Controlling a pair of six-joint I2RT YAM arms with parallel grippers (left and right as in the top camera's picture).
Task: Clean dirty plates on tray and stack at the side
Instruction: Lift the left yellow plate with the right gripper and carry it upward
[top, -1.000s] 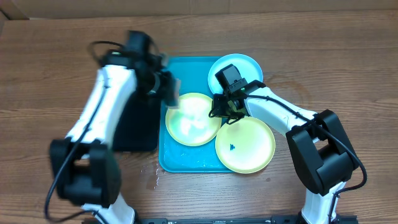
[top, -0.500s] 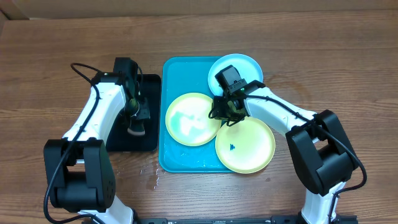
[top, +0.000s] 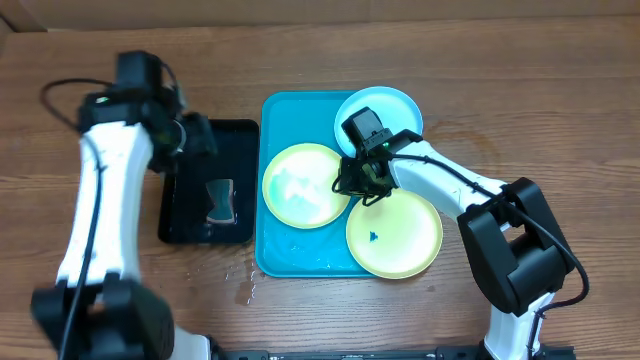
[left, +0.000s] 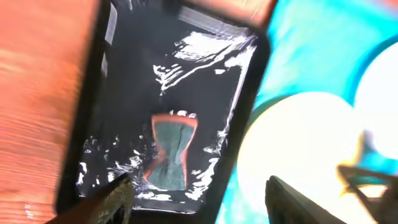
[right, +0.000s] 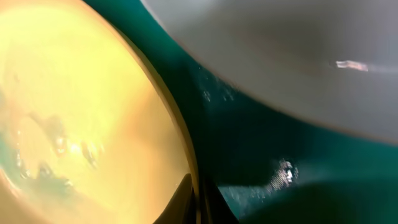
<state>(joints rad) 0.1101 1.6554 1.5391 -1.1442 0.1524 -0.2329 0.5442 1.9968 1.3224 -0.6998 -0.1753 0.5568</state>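
Observation:
The turquoise tray (top: 272, 250) holds three plates. My right gripper (top: 362, 186) is shut on the right rim of the wet yellow-green plate (top: 303, 186). In the right wrist view its fingertips pinch that rim (right: 199, 194) of the yellow-green plate (right: 74, 118). A second yellow-green plate (top: 400, 235) with a small blue speck lies at the tray's front right. The light blue plate (top: 388, 108) sits at the back right. My left gripper (top: 196, 138) hangs open over the back of the black tray (top: 178, 225), nothing between its fingers (left: 121, 194).
A grey-green sponge with orange edges (top: 218, 202) lies in the wet black tray (left: 93, 124) left of the turquoise tray (left: 323, 62). Water drops spot the wooden table (top: 244, 288) by the tray's front left corner. A cardboard wall runs along the back.
My left gripper opened, left the sponge on the black tray and rose toward the back left. My right gripper closed on the plate rim, and the plate shifted slightly left.

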